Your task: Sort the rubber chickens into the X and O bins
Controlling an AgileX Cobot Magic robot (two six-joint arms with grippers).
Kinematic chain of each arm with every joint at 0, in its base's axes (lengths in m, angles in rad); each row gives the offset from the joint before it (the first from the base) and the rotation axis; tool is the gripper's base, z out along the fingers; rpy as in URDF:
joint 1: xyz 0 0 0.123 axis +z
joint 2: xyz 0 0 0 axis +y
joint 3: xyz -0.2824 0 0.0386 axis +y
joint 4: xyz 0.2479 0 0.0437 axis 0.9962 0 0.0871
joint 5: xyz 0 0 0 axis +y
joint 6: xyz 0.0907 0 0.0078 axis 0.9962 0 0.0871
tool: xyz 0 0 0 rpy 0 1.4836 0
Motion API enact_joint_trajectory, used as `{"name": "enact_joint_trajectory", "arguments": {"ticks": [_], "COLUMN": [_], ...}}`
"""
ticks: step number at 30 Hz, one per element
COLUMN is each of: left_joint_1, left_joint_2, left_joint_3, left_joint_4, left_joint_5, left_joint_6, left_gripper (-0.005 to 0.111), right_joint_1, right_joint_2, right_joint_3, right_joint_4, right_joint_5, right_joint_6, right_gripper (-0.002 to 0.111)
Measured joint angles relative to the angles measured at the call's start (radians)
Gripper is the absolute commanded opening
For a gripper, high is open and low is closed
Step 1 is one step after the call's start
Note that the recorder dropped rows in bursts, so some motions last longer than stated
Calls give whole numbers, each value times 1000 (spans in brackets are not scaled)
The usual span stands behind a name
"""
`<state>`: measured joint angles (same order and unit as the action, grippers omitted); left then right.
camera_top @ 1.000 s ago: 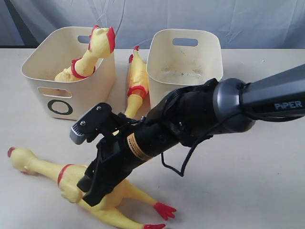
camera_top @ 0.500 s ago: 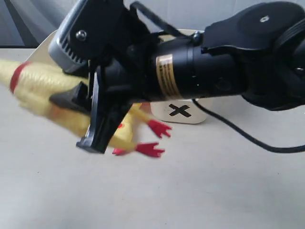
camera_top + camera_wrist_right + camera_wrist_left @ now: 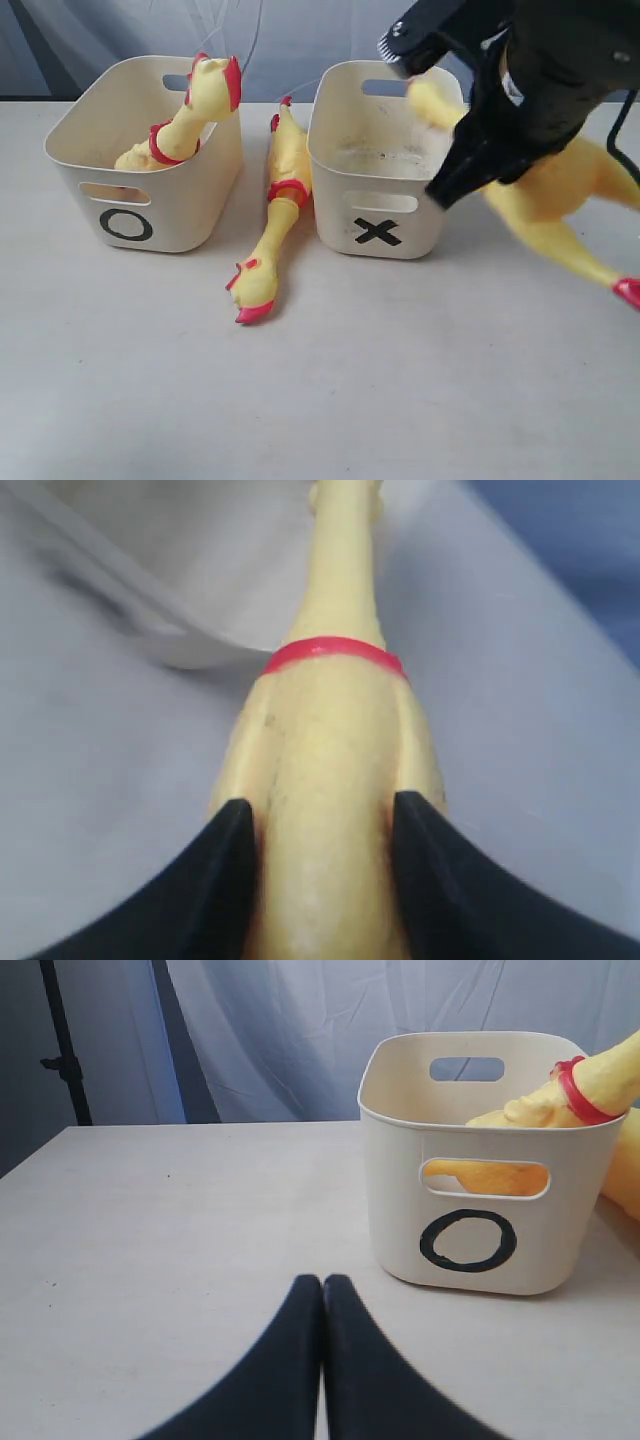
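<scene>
The right hand [image 3: 325,830] is clamped around the body of a plump yellow rubber chicken with a red neck ring [image 3: 545,190]. It is carried aloft at two o'clock in the exterior view, its head end over the far rim of the cream plastic tub marked with a black X [image 3: 420,225]; the height looks meant to clear that rim. At ten o'clock, the matching cream tub marked with a black O [image 3: 190,200] holds a second yellow rubber chicken [image 3: 190,115], neck poking out. A slimmer yellow rubber chicken [image 3: 285,195] lies between the tubs on the pale surface [image 3: 300,400], unsorted. The left hand [image 3: 322,1290] is pressed closed on nothing, parked facing the O tub. X and O are the only legible marks
</scene>
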<state>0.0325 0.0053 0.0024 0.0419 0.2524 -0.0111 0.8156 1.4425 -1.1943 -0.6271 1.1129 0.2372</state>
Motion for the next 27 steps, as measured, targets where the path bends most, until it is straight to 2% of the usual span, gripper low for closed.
{"name": "enact_joint_trajectory", "arguments": {"ticks": [8, 11, 14, 23, 27], "left_joint_1": [0, 0, 0, 0, 0], "left_joint_2": [0, 0, 0, 0, 0], "left_joint_3": [0, 0, 0, 0, 0], "left_joint_4": [0, 0, 0, 0, 0], "left_joint_5": [0, 0, 0, 0, 0], "left_joint_6": [0, 0, 0, 0, 0], "left_gripper": [0, 0, 0, 0, 0], "right_joint_1": [-11, -13, -18, -22, -24], "right_joint_2": [-34, -21, 8, 71, 105], "right_joint_3": [-80, -146, -221, -296, -298], "right_joint_4": [908, 1120, 1173, 1106, 1085], "right_joint_5": [-644, -754, -754, -709, -507], "right_joint_6": [-569, -735, -784, -806, -806], "right_gripper": [-1, -1, -1, -1, 1]}}
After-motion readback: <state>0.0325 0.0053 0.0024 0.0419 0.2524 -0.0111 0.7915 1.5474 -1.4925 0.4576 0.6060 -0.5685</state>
